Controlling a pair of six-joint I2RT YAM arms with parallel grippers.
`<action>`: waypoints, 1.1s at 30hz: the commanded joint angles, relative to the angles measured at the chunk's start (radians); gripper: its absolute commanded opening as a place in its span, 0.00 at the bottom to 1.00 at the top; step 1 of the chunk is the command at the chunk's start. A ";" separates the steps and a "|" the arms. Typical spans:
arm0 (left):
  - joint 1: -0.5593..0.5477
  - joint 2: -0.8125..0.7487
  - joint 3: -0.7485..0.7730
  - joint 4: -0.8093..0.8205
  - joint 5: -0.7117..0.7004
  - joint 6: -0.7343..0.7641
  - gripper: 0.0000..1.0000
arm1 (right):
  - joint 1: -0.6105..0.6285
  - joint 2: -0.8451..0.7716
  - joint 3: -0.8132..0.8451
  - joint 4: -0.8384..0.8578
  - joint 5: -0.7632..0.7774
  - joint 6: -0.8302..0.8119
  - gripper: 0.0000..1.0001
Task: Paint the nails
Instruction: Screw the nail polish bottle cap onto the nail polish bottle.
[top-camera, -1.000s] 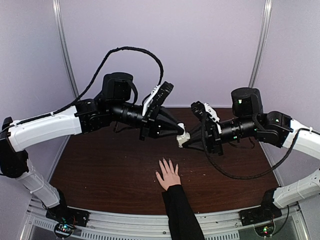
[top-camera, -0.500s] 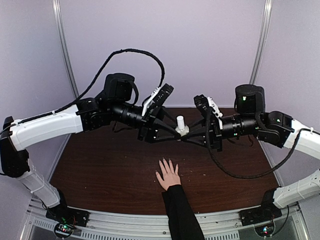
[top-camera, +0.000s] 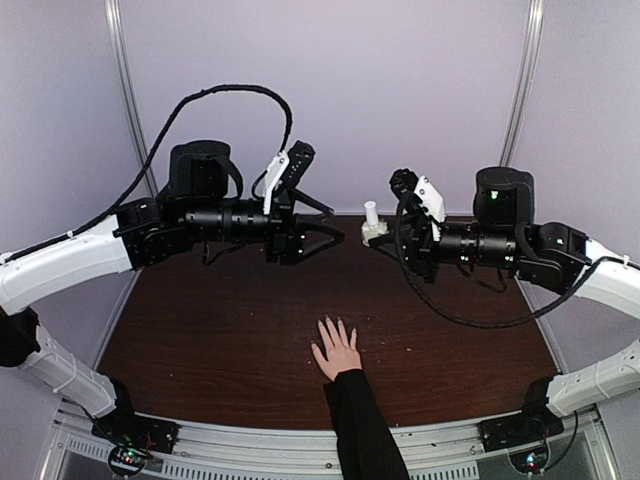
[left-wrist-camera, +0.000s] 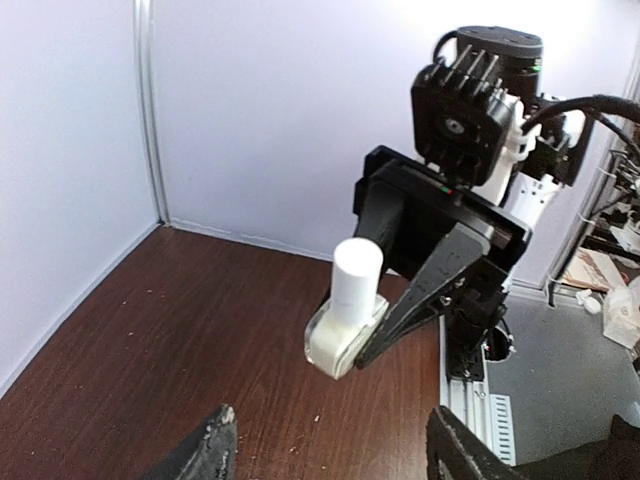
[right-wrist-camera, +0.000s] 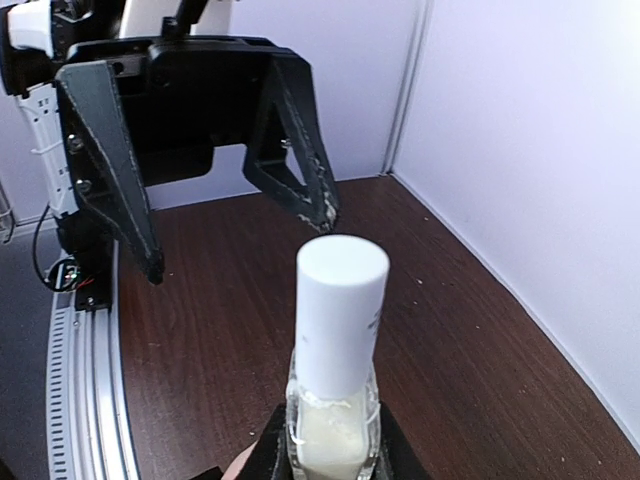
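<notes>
1. Nearest, at 6 o'clock on the dark brown wooden worktop (top-camera: 220, 330): a light-skinned human hand (top-camera: 337, 352) in a black sleeve (top-camera: 365, 430). It lies palm down with the fingers spread toward 12 o'clock. The tiny fingernails (top-camera: 331, 324) are too small for us to tell whether they carry paint.

2. Aloft, toward 1 o'clock of the hand: a small clear bottle (top-camera: 372, 230) of pale polish, held upright. The right jaws are clamped on its body, and the white cylindrical cap (left-wrist-camera: 355, 280) is on.

3. At 9 o'clock of the bottle and apart from it: the left jaws, spread wide and empty, facing the cap.

Handling note: we judge the step in hand to be uncapping. We would centre the cap between the left jaws and close them on the cap alone, above the clear body. The right jaws should hold firm and keep the bottle upright through the twist.
</notes>
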 joint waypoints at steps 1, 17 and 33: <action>0.006 0.006 0.000 0.076 -0.171 -0.076 0.65 | 0.001 -0.006 -0.006 0.033 0.189 0.039 0.00; 0.005 0.153 0.114 0.186 -0.187 -0.207 0.54 | 0.002 0.081 0.052 -0.002 0.282 0.109 0.00; 0.005 0.225 0.154 0.242 -0.135 -0.247 0.35 | 0.007 0.107 0.074 -0.018 0.265 0.111 0.00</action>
